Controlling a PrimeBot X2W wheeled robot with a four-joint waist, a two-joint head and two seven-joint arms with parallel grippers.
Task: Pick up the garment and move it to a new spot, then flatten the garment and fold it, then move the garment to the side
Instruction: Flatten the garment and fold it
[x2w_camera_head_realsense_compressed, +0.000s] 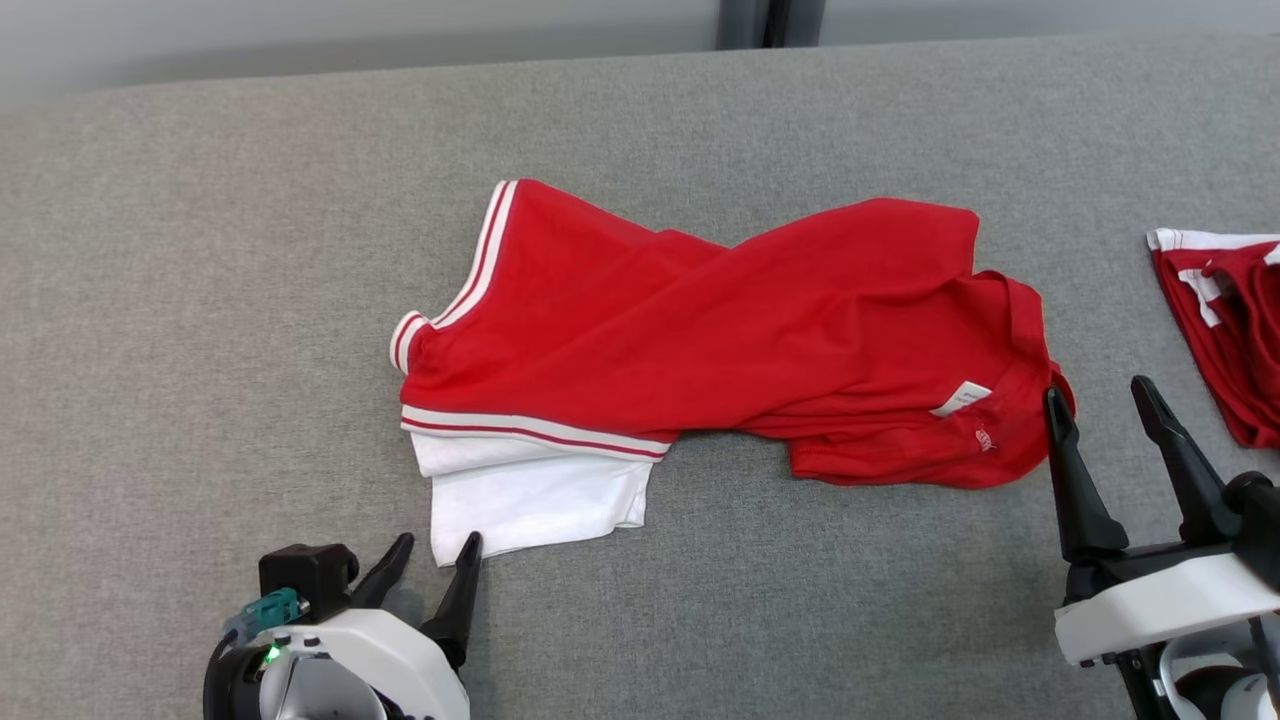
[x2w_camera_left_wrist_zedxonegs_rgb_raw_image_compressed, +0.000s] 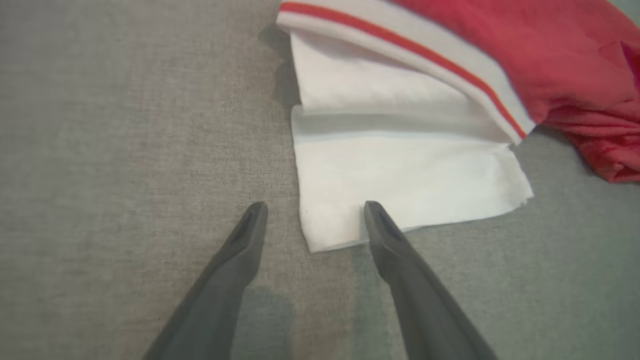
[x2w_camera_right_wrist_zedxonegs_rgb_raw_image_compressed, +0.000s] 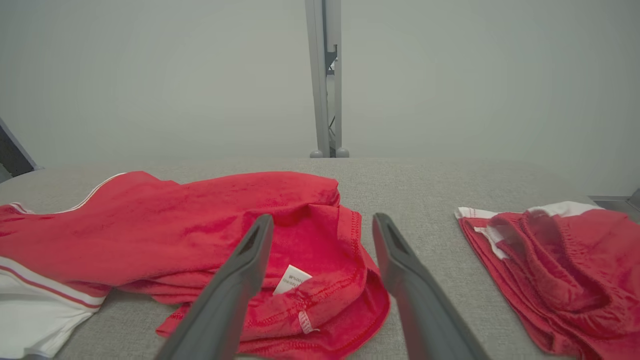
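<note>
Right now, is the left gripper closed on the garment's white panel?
No, the left gripper is open, fingers spread either side of a corner of the white panel.

**Where your three cameras look**

Your head camera looks steeply down on the grey surface (x2w_camera_head_realsense_compressed: 200, 300) from above. Your left wrist camera hangs close over the garment (x2w_camera_head_realsense_compressed: 700, 330) and its white panel (x2w_camera_left_wrist_zedxonegs_rgb_raw_image_compressed: 400, 170), facing down. Your right wrist camera looks almost level across the surface at the garment's labelled end. The head view takes in both spots.
</note>
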